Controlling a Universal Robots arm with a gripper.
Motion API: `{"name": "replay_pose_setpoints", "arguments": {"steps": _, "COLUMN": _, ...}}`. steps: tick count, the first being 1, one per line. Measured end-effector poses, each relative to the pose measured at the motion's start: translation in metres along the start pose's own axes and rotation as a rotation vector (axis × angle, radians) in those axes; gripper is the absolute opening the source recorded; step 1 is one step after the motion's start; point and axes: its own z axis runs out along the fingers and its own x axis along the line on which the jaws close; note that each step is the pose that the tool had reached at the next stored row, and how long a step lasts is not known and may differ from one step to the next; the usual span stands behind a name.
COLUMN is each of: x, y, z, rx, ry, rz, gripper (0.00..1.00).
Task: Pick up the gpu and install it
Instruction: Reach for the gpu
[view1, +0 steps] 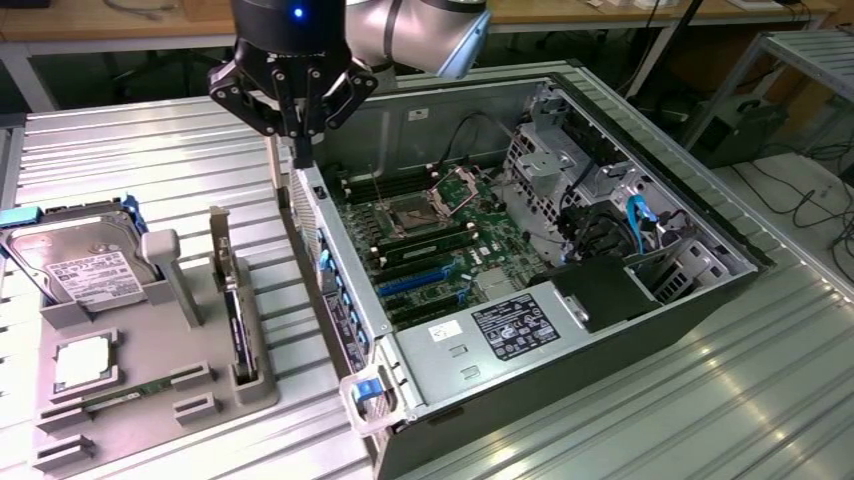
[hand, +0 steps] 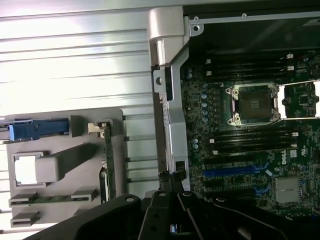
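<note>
End effector: fingers pressed together into one narrow tip with nothing seen between them; it hangs pointing down from the arm.
End effector position: over the edge wall of the open computer case that faces the tray. In the wrist view the fingertips sit right above that silver wall.
Gpu: standing on its long edge in a slotted holder of the grey tray, with its silver bracket at the end farther from the exterior camera. It is not in the end effector's grasp and lies apart from it, on the exterior view's left of the case.
Gpu, wrist view: a thin edge-on strip in the tray, beside the case wall but not touching it.
Other tray contents: a hard drive with a white label (propped in a blue-edged cradle), a square processor lying flat, and a narrow green memory stick near the tray's front edge.
Case interior: the motherboard is exposed, with the processor socket open and blue expansion slots bare; a power supply sits at the near end.
Worktop: ribbed metal, carrying the tray and the case side by side.
</note>
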Motion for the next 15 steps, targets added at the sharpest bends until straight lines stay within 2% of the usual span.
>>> {"name": "replay_pose_setpoints", "arguments": {"steps": 7, "x": 0.004, "y": -0.0024, "z": 0.0000, "rx": 0.0000, "ry": 0.0002, "rz": 0.000, "gripper": 0.11}}
{"name": "replay_pose_setpoints", "arguments": {"steps": 15, "x": 0.007, "y": -0.0119, "z": 0.0003, "rx": 0.0000, "ry": 0.0002, "rz": 0.000, "gripper": 0.11}}
